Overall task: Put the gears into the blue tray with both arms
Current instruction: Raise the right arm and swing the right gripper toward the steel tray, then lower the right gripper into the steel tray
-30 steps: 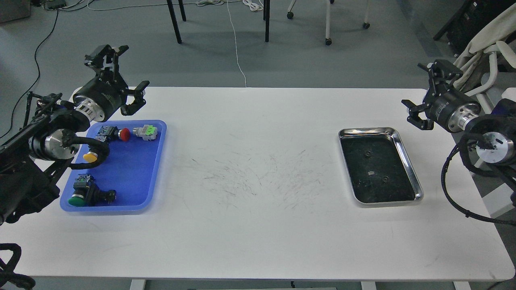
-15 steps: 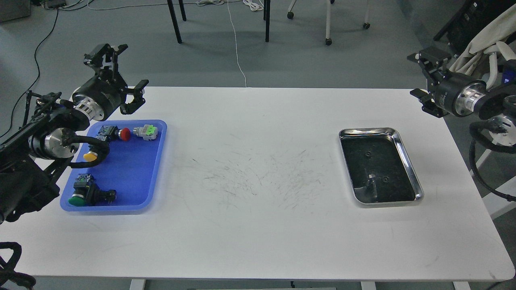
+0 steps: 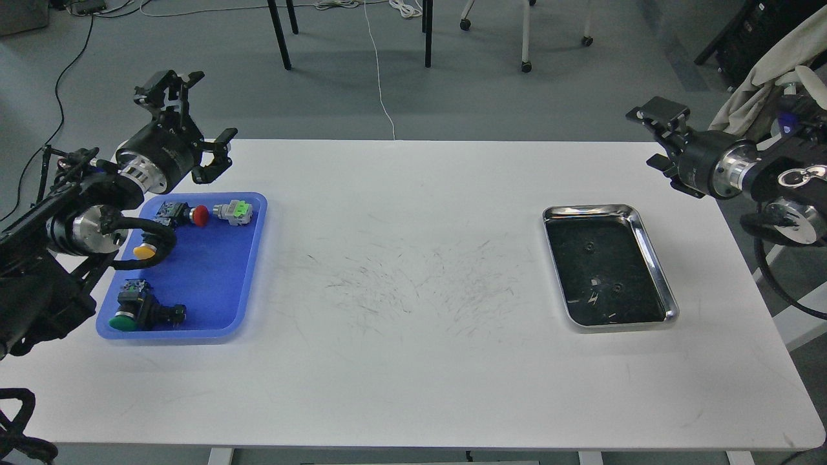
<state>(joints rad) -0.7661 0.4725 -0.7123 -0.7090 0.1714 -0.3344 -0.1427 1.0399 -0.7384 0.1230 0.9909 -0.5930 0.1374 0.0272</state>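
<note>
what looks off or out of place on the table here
Nothing is spilled or damaged. The gears lie in the steel tray, while the blue tray holds only push-buttons. The table has dark scuffs mid-top.

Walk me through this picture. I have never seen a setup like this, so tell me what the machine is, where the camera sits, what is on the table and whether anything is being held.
The camera sits in a humanoid robot's head, looking forward and down at a white table. The two black arms at the sides are the robot's own. The left gripper hangs above the far end of the blue tray with its jaws spread and nothing between them. The right gripper hangs above the table's far right corner, also open and empty.

The blue tray holds push-button switches with a red cap, a yellow cap and a green cap, plus a grey and green part. On the right lies a steel tray with a dark inside. Two tiny black gears rest in it, awaiting transfer to the blue tray.
</note>
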